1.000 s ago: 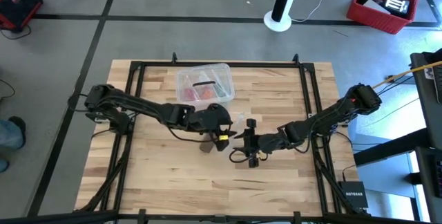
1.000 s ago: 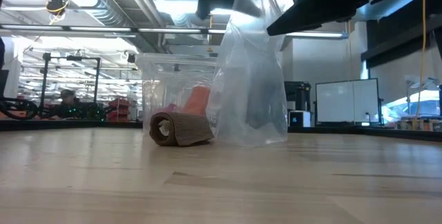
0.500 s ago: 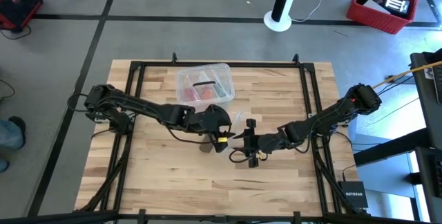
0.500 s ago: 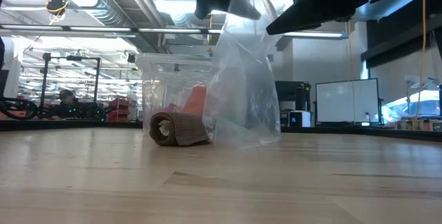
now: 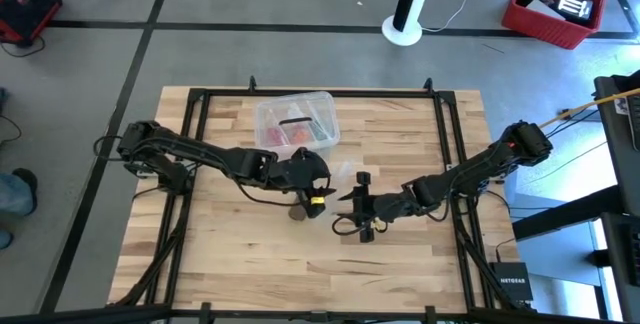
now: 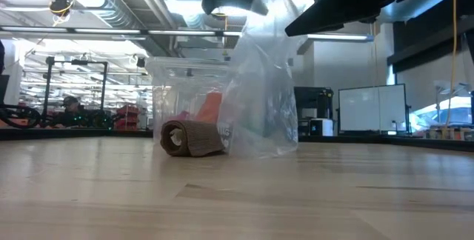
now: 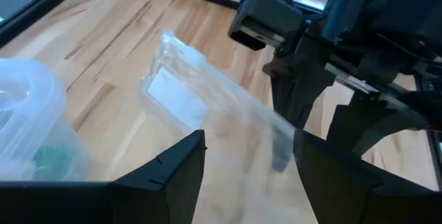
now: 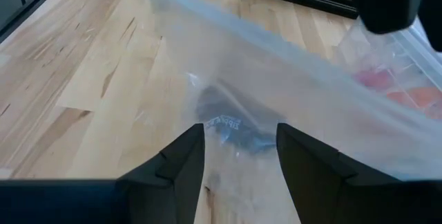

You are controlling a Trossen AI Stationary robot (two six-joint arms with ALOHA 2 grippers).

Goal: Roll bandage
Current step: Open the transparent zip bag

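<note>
The right gripper [image 8: 235, 172] pinches the bag [image 6: 263, 84], probably keeping its mouth lifted. The left gripper [image 7: 248, 165] hangs wide open and empty beside the bag. Below both jaws, the rolled bandage [image 6: 192, 138] lies on the table [image 6: 237, 195].

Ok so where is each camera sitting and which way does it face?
High: overhead, straight down on the table, both arms.
Low: table height, level across to the rolled bandage and plastic bag; arms overhead.
Left wrist: past its own fingers at the bag.
Right wrist: past its fingers into the bag.
All four share the bag.
</note>
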